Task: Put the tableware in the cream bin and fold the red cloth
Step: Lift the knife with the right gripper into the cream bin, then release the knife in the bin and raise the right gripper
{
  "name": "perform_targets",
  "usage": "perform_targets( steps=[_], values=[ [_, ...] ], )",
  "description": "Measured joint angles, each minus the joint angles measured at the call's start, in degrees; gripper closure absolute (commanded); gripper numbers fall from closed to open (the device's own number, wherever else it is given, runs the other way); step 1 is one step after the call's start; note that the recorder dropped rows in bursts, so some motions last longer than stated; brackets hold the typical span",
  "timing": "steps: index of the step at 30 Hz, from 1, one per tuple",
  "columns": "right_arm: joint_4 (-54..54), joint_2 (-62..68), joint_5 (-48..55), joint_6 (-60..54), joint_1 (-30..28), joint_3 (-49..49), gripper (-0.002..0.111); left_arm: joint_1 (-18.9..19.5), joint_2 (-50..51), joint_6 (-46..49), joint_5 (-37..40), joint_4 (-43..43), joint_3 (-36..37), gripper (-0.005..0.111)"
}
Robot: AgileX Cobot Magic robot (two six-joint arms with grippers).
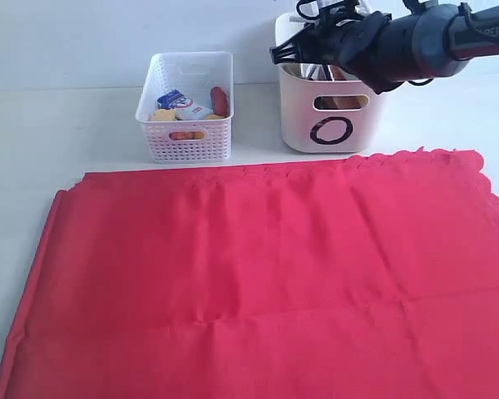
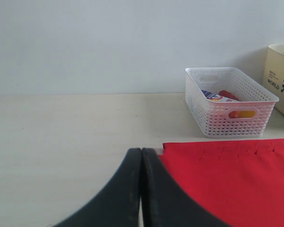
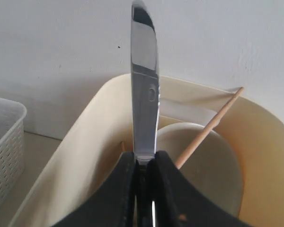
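Observation:
The red cloth [image 1: 266, 266] lies spread flat over the near table, its scalloped edge at the far right; a corner of the cloth [image 2: 236, 175] lies beside my left gripper [image 2: 141, 151]. That gripper is shut with nothing in it, high over bare table. My right gripper [image 3: 144, 158] is shut on a flat shiny steel knife [image 3: 144, 85] and hovers over the cream bin [image 3: 85, 142]. In the exterior view the right gripper [image 1: 287, 54] sits above the bin [image 1: 328, 137]. Inside lie a pale bowl [image 3: 213, 165] and a wooden chopstick [image 3: 213, 123]. Cup and plate are hidden.
A white perforated basket [image 1: 185, 116] with a milk carton, sausage and yellow food stands left of the bin, behind the cloth; the basket [image 2: 227, 106] also shows in the left wrist view. A white wall rises right behind both containers.

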Motion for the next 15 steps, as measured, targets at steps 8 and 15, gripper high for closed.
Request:
perform_targets(
  steps=[8,15],
  values=[
    [0.0,0.0,-0.8,0.0,0.0,0.0,0.054,0.0,0.0,0.0,0.0,0.0,0.0,0.107],
    [3.0,0.0,-1.0,0.0,0.0,0.0,0.047,0.0,0.0,0.0,0.0,0.0,0.0,0.107]
  ],
)
